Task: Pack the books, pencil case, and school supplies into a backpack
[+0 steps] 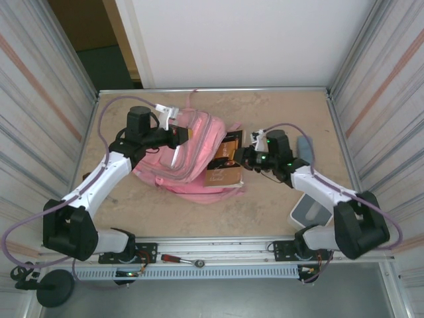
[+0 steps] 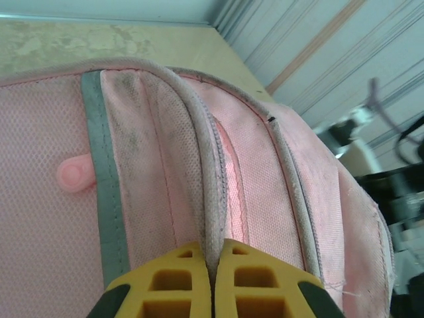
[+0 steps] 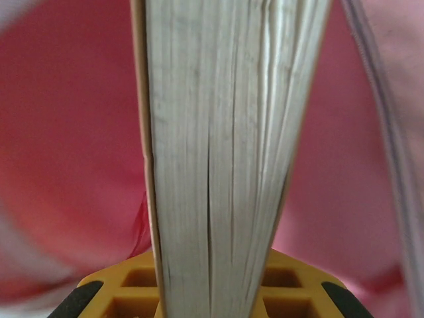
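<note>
Book clamped in right hand; left hand pinching backpack.

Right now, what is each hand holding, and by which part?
Left hand pinches the backpack by a raised piped seam; right hand clamps a book across its covers at the page edge.

The backpack is soft mesh cloth; the book, matt paper.

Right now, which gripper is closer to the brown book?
Right. The right gripper is shut on the book's edge, beside the pink backpack. The left gripper is across the backpack from the book, pinching the backpack's zip rim.
</note>
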Controlling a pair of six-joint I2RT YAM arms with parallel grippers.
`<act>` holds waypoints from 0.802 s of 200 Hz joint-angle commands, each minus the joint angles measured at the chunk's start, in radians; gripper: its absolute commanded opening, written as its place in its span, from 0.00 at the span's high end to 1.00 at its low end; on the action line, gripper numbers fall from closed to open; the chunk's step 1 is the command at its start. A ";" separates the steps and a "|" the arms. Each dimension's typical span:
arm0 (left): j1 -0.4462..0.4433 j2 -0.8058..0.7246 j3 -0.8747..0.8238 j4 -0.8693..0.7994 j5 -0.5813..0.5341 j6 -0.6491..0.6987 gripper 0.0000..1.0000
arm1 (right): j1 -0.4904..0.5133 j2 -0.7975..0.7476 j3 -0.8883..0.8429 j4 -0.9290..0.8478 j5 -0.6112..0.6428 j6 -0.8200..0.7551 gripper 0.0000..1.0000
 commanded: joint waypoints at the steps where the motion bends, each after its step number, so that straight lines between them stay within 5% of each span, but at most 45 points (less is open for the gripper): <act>1: 0.009 -0.015 0.063 0.168 0.124 -0.080 1.00 | 0.071 0.093 0.034 0.297 0.169 0.140 1.00; 41: 0.028 0.001 0.067 0.194 0.151 -0.123 1.00 | 0.213 0.385 0.191 0.532 0.409 0.265 1.00; 67: 0.036 0.013 0.072 0.208 0.167 -0.143 1.00 | 0.261 0.584 0.358 0.594 0.441 0.305 0.93; 79: 0.038 0.019 0.075 0.207 0.168 -0.147 1.00 | 0.266 0.649 0.422 0.572 0.429 0.305 0.83; 92: 0.043 0.022 0.071 0.210 0.166 -0.151 1.00 | 0.263 0.684 0.447 0.525 0.415 0.299 0.59; 132: 0.056 0.026 0.048 0.220 0.153 -0.145 1.00 | 0.213 0.519 0.275 0.447 0.353 0.152 0.42; 160: 0.078 0.026 0.019 0.225 0.153 -0.128 1.00 | 0.188 0.295 0.130 0.324 0.311 0.012 0.41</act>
